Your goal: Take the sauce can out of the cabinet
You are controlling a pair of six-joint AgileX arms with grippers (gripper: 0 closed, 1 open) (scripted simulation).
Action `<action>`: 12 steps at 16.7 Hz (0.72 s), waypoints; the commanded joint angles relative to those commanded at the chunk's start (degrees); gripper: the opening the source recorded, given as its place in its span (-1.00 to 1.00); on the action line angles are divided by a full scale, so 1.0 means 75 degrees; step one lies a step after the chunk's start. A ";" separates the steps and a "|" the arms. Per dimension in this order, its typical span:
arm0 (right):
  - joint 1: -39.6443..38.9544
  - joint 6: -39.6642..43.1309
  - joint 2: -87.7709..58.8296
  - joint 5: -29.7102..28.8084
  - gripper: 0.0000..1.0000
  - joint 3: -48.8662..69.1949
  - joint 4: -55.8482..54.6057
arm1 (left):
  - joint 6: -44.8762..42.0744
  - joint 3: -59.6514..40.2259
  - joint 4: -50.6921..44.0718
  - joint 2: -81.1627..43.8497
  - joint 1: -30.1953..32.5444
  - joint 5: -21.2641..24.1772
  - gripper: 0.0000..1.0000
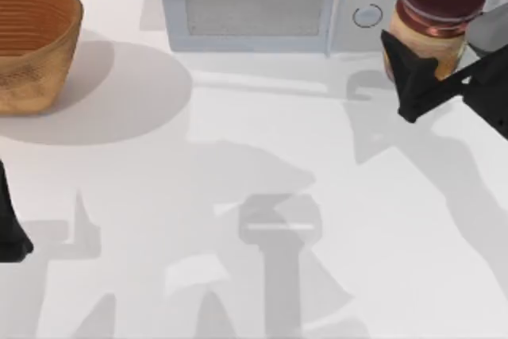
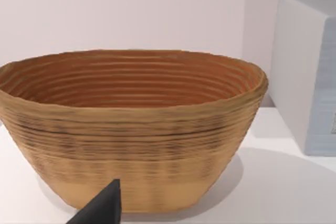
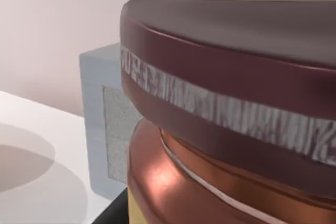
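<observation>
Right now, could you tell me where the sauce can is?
In the top view the sauce can is at the far right, just right of the microwave and its knobs, with the right gripper at its near side.

Right gripper (image 1: 421, 65) raised at far right, jaws clamped; left gripper (image 1: 12, 232) parked at left edge.

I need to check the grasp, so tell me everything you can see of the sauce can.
The sauce can is a small cylinder with a dark maroon lid bearing a tan patch on top, a pale streaked band round the lid's side, a glossy coppery-red shoulder and a tan-orange label body. It is held upright above the table's far right, beside the microwave. The right gripper is at its near side, one dark finger lying across the label.
</observation>
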State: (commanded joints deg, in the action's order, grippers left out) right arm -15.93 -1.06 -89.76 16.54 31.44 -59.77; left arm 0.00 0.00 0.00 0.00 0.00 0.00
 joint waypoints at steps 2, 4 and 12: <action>-0.0202 0.0051 -0.1311 0.0213 -1.00 0.0423 -0.0858 | 0.0000 0.0000 0.0000 0.0000 0.0000 0.0000 1.00; -0.0405 0.0091 -0.2455 0.0429 -1.00 0.0850 -0.1657 | 0.0000 0.0000 0.0000 0.0000 0.0000 0.0000 1.00; -0.0632 0.0030 -0.4570 0.0683 -1.00 0.1475 -0.2946 | 0.0000 0.0000 0.0000 0.0000 0.0000 0.0000 1.00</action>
State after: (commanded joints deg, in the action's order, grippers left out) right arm -20.67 -0.84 -124.04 21.66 42.50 -81.87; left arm 0.00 0.00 0.00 0.00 0.00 0.00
